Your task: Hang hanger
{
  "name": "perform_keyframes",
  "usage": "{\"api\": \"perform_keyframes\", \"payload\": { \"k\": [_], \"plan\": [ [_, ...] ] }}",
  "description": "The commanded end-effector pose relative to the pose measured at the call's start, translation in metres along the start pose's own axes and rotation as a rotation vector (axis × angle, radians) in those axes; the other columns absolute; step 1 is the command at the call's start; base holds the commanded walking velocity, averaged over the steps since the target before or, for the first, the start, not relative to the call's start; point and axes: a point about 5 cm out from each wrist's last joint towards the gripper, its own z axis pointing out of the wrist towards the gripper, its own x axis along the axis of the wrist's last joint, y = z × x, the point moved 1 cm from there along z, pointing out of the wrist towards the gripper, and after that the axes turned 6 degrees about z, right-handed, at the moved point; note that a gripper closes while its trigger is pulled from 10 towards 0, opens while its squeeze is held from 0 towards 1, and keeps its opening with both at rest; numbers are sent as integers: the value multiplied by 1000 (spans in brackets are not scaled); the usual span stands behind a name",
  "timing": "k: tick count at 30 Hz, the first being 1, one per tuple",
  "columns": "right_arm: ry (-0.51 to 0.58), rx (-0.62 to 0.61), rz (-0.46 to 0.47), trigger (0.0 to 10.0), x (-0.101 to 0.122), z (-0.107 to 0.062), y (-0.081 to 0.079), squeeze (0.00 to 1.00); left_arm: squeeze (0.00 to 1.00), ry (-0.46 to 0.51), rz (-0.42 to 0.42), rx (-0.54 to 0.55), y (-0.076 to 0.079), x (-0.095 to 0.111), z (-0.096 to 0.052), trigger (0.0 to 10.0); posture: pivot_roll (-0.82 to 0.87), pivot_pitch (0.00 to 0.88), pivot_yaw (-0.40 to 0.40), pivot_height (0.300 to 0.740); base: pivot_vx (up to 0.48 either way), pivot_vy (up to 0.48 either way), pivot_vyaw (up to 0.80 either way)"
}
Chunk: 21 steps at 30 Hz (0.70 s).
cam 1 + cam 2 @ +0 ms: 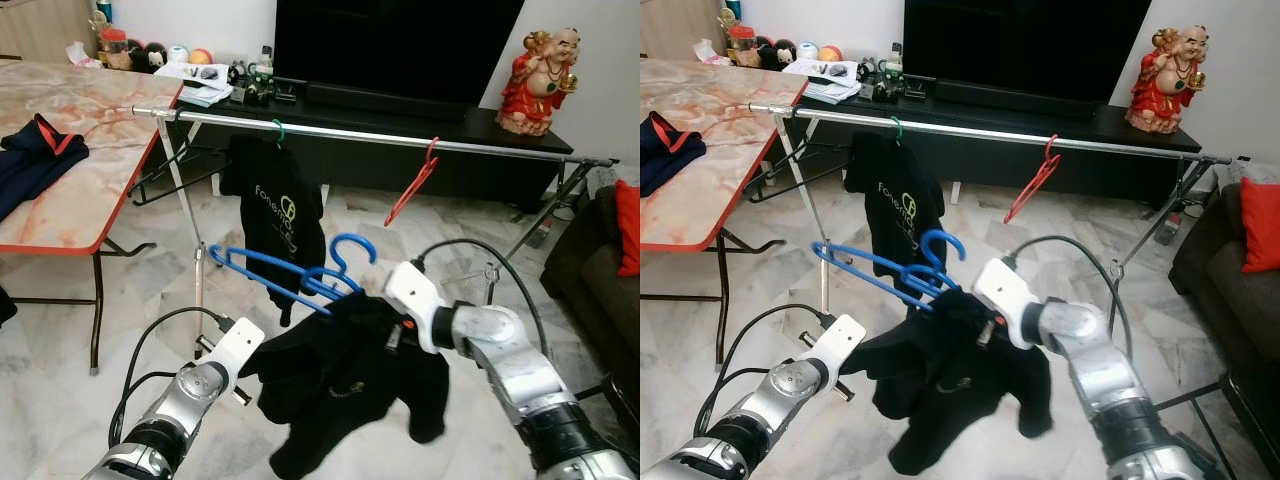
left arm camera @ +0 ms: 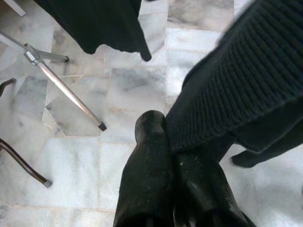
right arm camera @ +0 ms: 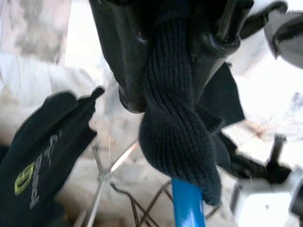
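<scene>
rail: silver clothes rail point(image 1: 400, 138) running across in front of the TV console point(image 1: 470, 150), on folding legs.
blue hanger: blue hanger point(image 1: 285, 280) is below the rail and not on it, hook up, one end buried in the black garment point(image 1: 345, 370).
black garment: hangs below the rail, draped between both grippers over the marble floor point(image 1: 120, 330).
right gripper: right gripper point(image 3: 173, 56) below the rail, near its middle; fingers clamped on a knit fold of the black garment, blue hanger bar poking out just beneath the fold.
left gripper: left gripper point(image 2: 173, 156) lower and to the left of the rail's middle; fingers point(image 2: 147, 165) pressed together, pinching the garment's ribbed edge.
on rail: black t-shirt point(image 1: 275, 215) on a green hanger point(image 1: 279, 131), red hanger point(image 1: 413, 185) further right, black hanger point(image 1: 165, 170) at the left end.
left of rail: marble-top table point(image 1: 90, 130) with dark clothing point(image 1: 30, 160) on it.
behind rail, right end: red figurine point(image 1: 538, 80) on the console.
</scene>
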Motion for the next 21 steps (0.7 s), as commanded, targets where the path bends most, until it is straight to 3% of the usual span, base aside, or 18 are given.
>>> {"api": "perform_keyframes", "payload": {
  "k": [1, 4, 7, 13, 21],
  "plan": [
    [34, -11, 12, 0, -1, -13, 7, 0, 0, -5, -20, -10, 4, -3, 0, 0, 69, 0, -116, 740, 0, 0, 0],
    [67, 48, 80, 0, -19, -23, 4, 0, 0, -6, -17, -24, 7, -4, 0, 0, 67, 0, -114, 740, 0, 0, 0],
    [24, 131, 88, 0, -37, -30, -4, 0, 0, 2, -18, -25, 7, -1, 0, 0, 68, 0, -114, 740, 0, 0, 0],
    [-223, 220, 63, 0, -85, -44, -12, 0, 0, 1, -11, -43, 10, -2, 0, 0, 71, 0, -110, 740, 0, 0, 0],
    [-319, 224, 38, 0, -99, -53, -8, 0, 0, -5, -13, -52, 11, -4, 0, 0, 73, 0, -112, 740, 0, 0, 0]
  ]
}}
